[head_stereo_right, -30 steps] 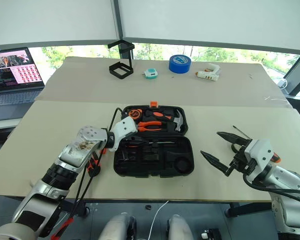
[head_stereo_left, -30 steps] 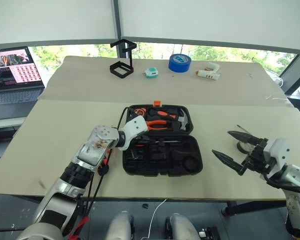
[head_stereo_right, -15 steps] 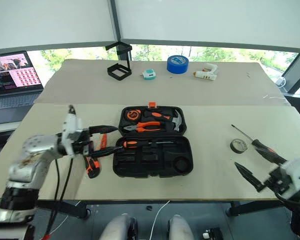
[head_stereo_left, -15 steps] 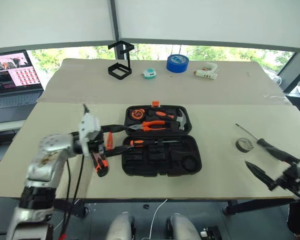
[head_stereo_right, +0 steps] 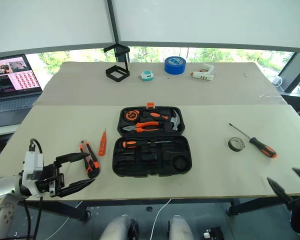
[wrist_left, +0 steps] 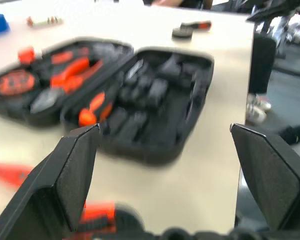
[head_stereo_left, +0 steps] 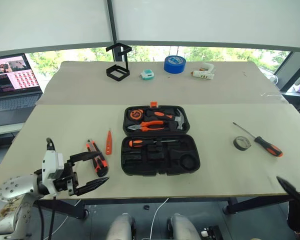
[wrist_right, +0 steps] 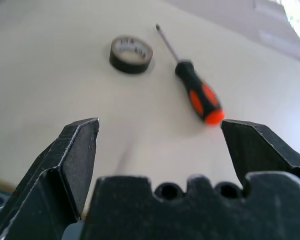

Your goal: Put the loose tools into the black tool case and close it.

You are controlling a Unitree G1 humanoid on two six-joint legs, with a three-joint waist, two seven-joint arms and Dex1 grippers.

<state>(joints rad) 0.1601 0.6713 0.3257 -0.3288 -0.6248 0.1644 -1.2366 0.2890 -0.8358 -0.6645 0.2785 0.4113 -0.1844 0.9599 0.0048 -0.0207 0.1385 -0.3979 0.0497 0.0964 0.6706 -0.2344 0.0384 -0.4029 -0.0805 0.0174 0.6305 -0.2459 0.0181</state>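
Observation:
The black tool case (head_stereo_left: 160,161) lies open at the table's centre. One orange-and-black screwdriver (head_stereo_left: 140,143) rests in its front half. Left of the case lie the utility knife (head_stereo_left: 96,159) and the slim orange tester screwdriver (head_stereo_left: 109,142). On the right sit the small grey tape roll (head_stereo_left: 242,143) and the other screwdriver (head_stereo_left: 262,142). My left gripper (head_stereo_left: 105,167) is open and empty at the front left edge, pointing toward the knife and the case (wrist_left: 155,100). My right gripper (head_stereo_right: 289,181) is open and empty at the front right edge, short of the tape roll (wrist_right: 131,54) and screwdriver (wrist_right: 197,92).
The case's lid half holds orange-handled pliers (head_stereo_left: 151,125), a hammer (head_stereo_left: 180,120) and a tape measure. On the far table stand a black wire stand (head_stereo_left: 117,67), a teal tape measure (head_stereo_left: 148,74), a blue tape roll (head_stereo_left: 174,63) and a white glue gun (head_stereo_left: 202,74). A laptop (head_stereo_left: 12,75) sits at the far left.
My left gripper has opened and drawn back from the case to the front left edge. My right gripper has swung right and back, away from the tape roll and screwdriver.

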